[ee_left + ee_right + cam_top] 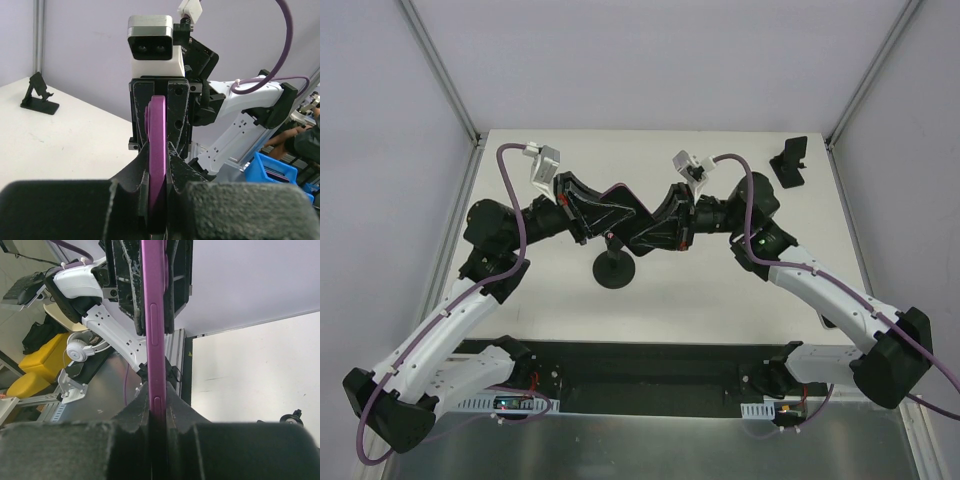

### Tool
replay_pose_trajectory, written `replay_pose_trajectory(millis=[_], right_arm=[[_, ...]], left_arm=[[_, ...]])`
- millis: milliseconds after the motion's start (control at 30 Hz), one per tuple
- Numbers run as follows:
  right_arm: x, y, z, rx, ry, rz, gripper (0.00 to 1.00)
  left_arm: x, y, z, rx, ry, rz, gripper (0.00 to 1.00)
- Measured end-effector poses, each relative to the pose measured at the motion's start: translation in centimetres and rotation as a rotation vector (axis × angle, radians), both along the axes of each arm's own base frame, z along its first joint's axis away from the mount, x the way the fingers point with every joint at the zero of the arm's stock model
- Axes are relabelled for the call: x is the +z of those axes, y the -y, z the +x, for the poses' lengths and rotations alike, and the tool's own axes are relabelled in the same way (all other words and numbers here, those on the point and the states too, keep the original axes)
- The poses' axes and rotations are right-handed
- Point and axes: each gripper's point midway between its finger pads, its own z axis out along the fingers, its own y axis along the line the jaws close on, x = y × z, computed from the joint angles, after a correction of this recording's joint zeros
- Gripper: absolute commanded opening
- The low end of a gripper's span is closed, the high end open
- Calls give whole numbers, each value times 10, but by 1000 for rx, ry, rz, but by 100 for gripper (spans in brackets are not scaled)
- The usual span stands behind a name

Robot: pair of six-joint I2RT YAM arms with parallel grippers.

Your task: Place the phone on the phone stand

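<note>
The phone (153, 315) is held in the air over the middle of the counter (720, 290). It is seen edge-on by both wrist cameras, with its purple rim showing. It is clamped from both ends at once: the left jaws are closed on one end and the right jaws on the other, and the two sets almost meet. The stand (790, 162) is set at the far right corner, well apart from the phone, with nothing on it.

The main risk is judged to lie in the double grip. If either arm is moved before the other's jaws are opened, the phone can be twisted, dragged through the pads, or pulled loose and dropped on the counter. If both are opened together, it falls. A black round-footed post (613, 268) stands on the counter near the meeting jaws and could be struck on a low swing. At the stand, a phone brought in tilted or too far forward may miss the lip, slide off, or tip the small stand over.
</note>
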Motion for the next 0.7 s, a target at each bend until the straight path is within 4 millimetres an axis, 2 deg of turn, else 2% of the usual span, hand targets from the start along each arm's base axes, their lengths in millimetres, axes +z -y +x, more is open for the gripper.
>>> replay_pose_trajectory(millis=[67, 100, 200, 300, 500, 633, 700], right_arm=[[-2, -1, 4, -21, -8, -17, 53], [-4, -2, 11, -62, -15, -31, 70], [-13, -1, 37, -202, -35, -88, 83], [-25, 6, 63, -357, -52, -162, 81], [-51, 27, 117, -678, -137, -352, 75], [-73, 26, 135, -705, -133, -491, 73], [-93, 27, 135, -677, -115, -571, 65]], left_arm=[[-3, 0, 2, 11, -5, 21, 0], [-5, -1, 4, 24, -7, 48, 0], [-8, -6, 10, 92, -12, 120, 0], [-14, -24, 20, 237, -18, 179, 0], [-27, -83, 27, 563, -36, 255, 0], [-28, -112, 26, 700, -32, 269, 0], [-30, -119, 27, 734, -35, 279, 0]])
